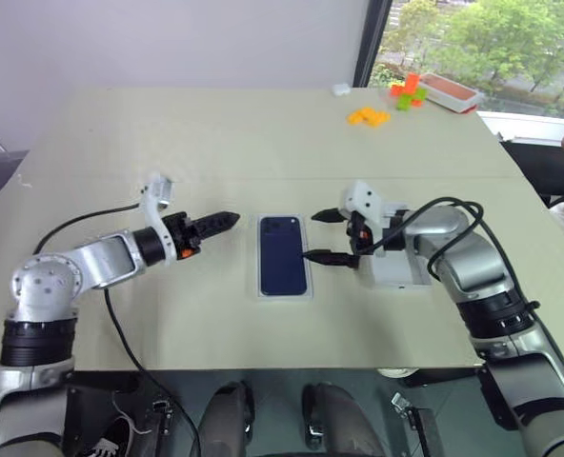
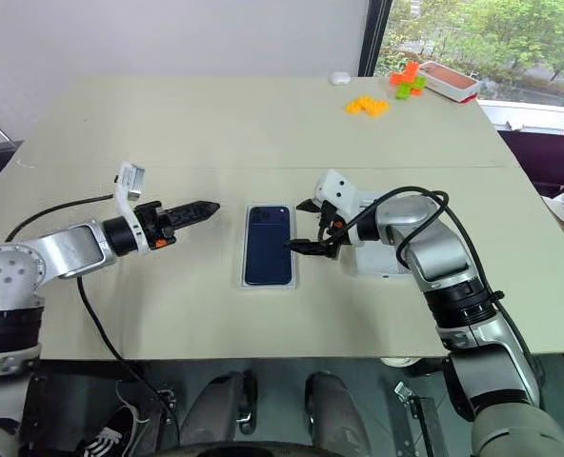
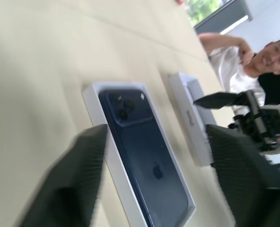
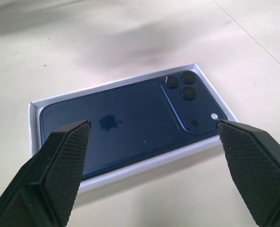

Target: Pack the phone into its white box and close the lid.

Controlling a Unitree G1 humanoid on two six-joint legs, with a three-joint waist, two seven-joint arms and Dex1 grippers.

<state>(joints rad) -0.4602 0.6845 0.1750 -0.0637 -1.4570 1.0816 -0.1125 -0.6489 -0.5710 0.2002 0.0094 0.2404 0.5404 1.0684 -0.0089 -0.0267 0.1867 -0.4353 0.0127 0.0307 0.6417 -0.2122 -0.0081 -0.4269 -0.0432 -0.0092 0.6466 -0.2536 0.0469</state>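
The dark navy phone (image 1: 282, 255) lies back up inside the shallow white box (image 3: 93, 99) at the middle of the table, its camera cluster at the far end. My left gripper (image 1: 230, 220) hovers just left of the box, pointing at it; the left wrist view shows its fingers apart with nothing between them. On the box's right side my right gripper (image 1: 309, 236) stands wide open, its fingertips (image 4: 69, 142) spanning about half the phone's length from a little way off. The white lid (image 1: 396, 271) rests on the table under my right hand.
Orange and green blocks (image 1: 368, 116) and a red-and-white tray (image 1: 449, 90) sit at the table's far right by the window. A small white object (image 1: 341, 89) lies near them. A person (image 3: 244, 61) sits beyond the table's right edge.
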